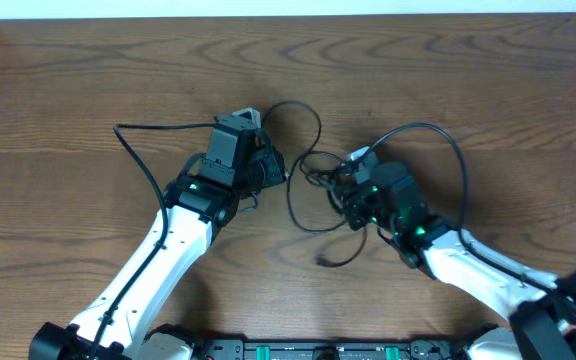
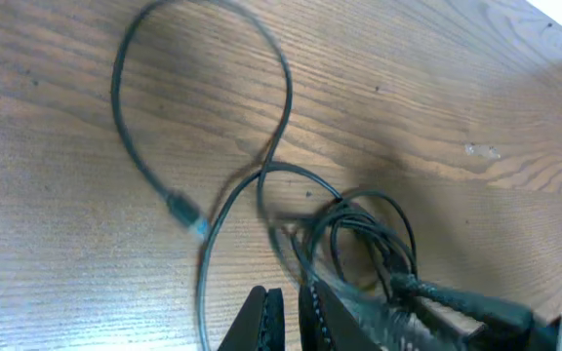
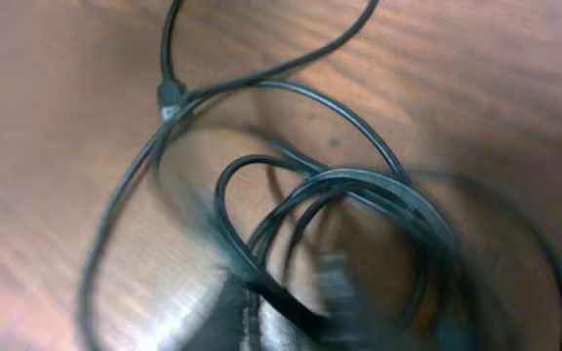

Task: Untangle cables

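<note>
As cables (image 3: 379, 185) lie knotted on the bench (image 1: 68, 80), left claw (image 1: 273, 170) sits shut. For right claw (image 1: 338, 180), can't tell.

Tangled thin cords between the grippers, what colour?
Black thin cords, clearest in the right wrist view.

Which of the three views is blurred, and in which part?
Right wrist view: motion blur smears the black cables at lower right, sharper near the plug upper left. Left wrist view: slightly soft around the left gripper. Overhead view: sharp except for the motion-blurred right arm, table evenly lit.
</note>
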You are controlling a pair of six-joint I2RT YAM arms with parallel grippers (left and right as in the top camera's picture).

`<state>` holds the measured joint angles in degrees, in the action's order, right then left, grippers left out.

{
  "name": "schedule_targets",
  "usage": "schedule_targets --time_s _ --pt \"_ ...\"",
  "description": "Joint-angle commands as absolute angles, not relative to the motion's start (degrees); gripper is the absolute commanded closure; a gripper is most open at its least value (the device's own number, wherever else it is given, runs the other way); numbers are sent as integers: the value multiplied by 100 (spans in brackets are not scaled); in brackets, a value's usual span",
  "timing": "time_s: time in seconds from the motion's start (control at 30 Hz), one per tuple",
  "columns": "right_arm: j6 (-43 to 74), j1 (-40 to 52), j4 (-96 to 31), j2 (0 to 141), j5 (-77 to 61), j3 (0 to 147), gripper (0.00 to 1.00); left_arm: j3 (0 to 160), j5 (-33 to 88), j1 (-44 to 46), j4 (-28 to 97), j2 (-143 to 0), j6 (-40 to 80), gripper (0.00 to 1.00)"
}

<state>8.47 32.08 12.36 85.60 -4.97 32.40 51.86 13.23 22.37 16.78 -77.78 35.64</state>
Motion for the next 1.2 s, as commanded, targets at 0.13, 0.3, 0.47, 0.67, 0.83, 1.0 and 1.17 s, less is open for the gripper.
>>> schedule_targets --time_s 0.13,0.3,0.47,0.67,0.83,1.0,1.17 --pt "978 3256 1310 8615 -10 3889 99 5242 1844 2224 1990 -7658 3627 88" --pt "1070 3223 -469 7959 -121 5164 99 5240 2506 2237 2084 -7658 3627 89" --pt "1068 3236 -1833 7607 -438 6066 99 5236 2659 2401 2029 -7664 3632 84" --pt "1068 3223 -2473 7520 -639 6543 99 5234 2906 2810 1507 -7669 4104 73" --pt "1070 3223 -2622 7520 -762 6552 99 5221 2554 3277 1035 -7684 4032 50" --pt "1072 3223 -2700 7378 -1160 6652 99 5133 1463 3653 1035 -7894 4038 50" --pt "1083 3100 -3256 6945 -1149 7052 99 5133 554 3894 1011 -8464 4045 85"
